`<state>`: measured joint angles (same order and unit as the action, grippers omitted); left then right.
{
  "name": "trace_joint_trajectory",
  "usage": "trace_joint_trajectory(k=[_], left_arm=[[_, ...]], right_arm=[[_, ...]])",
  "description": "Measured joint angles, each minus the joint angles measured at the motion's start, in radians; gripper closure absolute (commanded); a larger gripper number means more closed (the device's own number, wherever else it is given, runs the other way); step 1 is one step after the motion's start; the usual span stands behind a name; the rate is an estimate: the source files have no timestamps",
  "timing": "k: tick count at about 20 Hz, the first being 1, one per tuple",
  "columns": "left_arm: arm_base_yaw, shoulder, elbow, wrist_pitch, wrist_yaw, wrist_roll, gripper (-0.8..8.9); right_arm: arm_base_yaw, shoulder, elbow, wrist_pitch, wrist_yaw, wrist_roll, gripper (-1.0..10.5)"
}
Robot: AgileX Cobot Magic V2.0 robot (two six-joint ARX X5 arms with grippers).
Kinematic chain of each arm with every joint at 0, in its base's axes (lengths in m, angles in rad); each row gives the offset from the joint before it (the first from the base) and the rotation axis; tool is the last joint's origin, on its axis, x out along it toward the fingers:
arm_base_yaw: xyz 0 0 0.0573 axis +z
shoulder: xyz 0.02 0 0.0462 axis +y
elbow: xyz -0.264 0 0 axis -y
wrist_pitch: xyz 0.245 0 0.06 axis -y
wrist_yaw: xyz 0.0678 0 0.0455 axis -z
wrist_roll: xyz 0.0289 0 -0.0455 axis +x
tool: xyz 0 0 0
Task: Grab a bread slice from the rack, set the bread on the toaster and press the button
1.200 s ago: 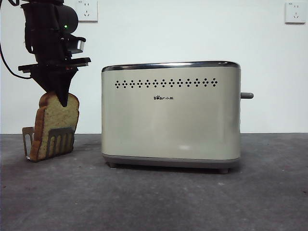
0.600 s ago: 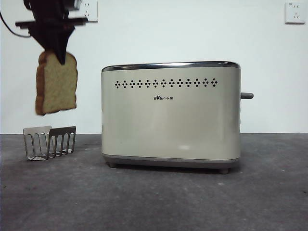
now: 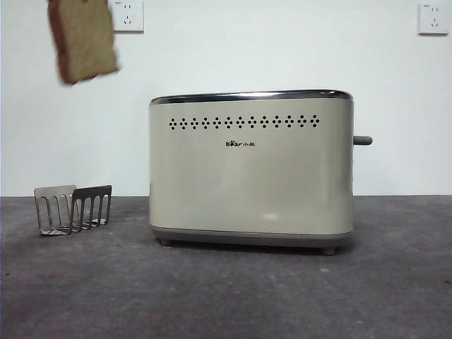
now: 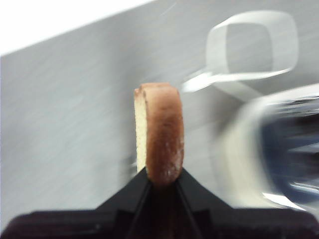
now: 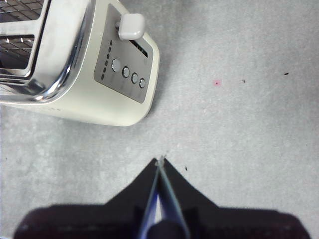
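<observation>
Left gripper (image 4: pixel 162 183) fingers pinching bread (image 4: pixel 160 132) by crust edge; bread hanging high, left of toaster (image 3: pixel 251 168), well above rack (image 3: pixel 73 209). Right gripper (image 5: pixel 159 164) closed, empty, idling near button (image 5: pixel 131 26). Risk: thin edge grip letting bread swing, missing slot.

The front view is bright and sharp, with soft light and a faint shadow under the toaster (image 3: pixel 251 169). The bread (image 3: pixel 83 39) high up looks smeared. The left wrist view is streaky with blur. The right wrist view is clear and evenly lit.
</observation>
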<state>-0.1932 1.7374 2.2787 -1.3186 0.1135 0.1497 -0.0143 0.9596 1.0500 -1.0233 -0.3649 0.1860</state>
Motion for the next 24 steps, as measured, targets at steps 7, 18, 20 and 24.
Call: trace_joint_trajectory(k=[7,18,20,24], left_arm=[[-0.085,-0.097,0.001,0.0,0.291,0.153,8.17],[-0.36,-0.072,0.001,0.0,0.306,0.679,8.16],[-0.382,-0.07,0.001,0.0,0.307,0.747,8.16],[-0.391,-0.045,0.001,0.0,0.308,0.795,8.16]], right_arm=[[0.0,0.0,0.0,0.0,0.0,0.0,9.5],[0.0,0.0,0.0,-0.002,0.0,-0.048,9.5],[0.0,0.0,0.0,-0.002,0.0,-0.062,9.5],[0.0,0.0,0.0,-0.001,0.0,-0.082,9.5]])
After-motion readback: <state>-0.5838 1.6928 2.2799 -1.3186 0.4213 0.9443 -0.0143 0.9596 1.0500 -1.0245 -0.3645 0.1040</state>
